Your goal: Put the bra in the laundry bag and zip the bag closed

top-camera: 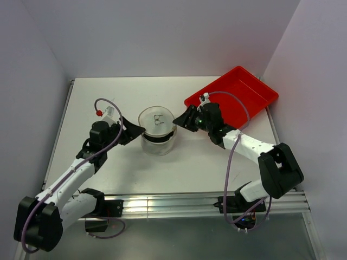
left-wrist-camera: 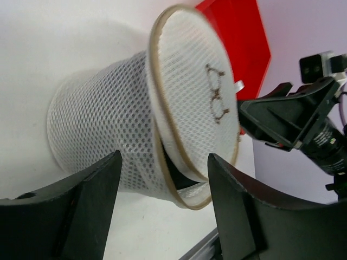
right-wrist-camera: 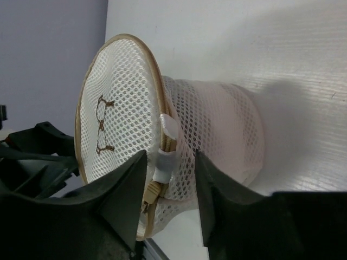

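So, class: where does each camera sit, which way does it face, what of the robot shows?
Top external: overhead from behind, looking down on the laundry bag; left arm and right arm show.
Left wrist: on its arm, facing the bag's lid; left gripper in front.
Right wrist: on its arm, facing the zip pull; right gripper in front.
Shared: both wrist views show the lid and the opposite gripper.

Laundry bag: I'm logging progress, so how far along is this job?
Done: something dark, likely the bra, sits inside the laundry bag. In hand: the right gripper stands open around the zip tab. Remaining: the lid gapes on one side, so zipping remains.
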Robot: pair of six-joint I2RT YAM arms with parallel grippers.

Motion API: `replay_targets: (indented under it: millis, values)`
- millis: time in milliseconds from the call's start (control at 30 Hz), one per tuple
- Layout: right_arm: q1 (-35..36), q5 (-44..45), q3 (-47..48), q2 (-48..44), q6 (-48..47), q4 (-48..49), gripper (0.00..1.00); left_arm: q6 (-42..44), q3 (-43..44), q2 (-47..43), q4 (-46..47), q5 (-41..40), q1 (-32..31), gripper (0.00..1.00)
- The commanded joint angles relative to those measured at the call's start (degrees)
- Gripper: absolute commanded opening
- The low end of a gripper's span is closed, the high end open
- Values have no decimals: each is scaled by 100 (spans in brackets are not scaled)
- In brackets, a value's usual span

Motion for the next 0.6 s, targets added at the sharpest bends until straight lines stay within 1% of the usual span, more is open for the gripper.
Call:
replay_targets:
  millis: [0, 33, 67, 100, 167, 200, 267, 300, 400, 467, 533, 567]
  values:
    - [-26, -225, 34, 64, 62, 402, 47, 38, 174, 301, 464, 468, 11, 62]
    - [-26, -234, -1, 55, 71, 419, 40, 37, 192, 354, 544, 503, 11, 56]
    - [-26, -234, -54, 12, 80, 463, 31, 37, 227, 398, 623, 469, 11, 50]
    - [-35, -234, -158, -23, 88, 481, 27, 37, 262, 495, 676, 425, 11, 35]
    - [-8, -252, -317, -111, 167, 586, 18, 55, 412, 627, 808, 363, 11, 21]
    - [26, -252, -509, -225, 202, 639, 17, 64, 482, 819, 835, 354, 11, 12]
    - [97, -191, -703, -366, 273, 718, 13, 99, 683, 996, 931, 363, 11, 3]
    - [210, -147, -887, -514, 308, 745, 12, 99, 737, 1127, 975, 354, 11, 0]
    - [395, 20, -1213, -831, 457, 920, 11, 99, 895, 1295, 1063, 188, 20, 0]
    - [571, 231, -1328, -1016, 501, 929, 16, 116, 1062, 1383, 1099, 126, 20, 0]
    - [633, 336, -1416, -1227, 484, 877, 30, 152, 1202, 1515, 1160, 152, 20, 0]
    - [633, 459, -1425, -1289, 441, 781, 44, 160, 1238, 1559, 1178, 187, 20, 0]
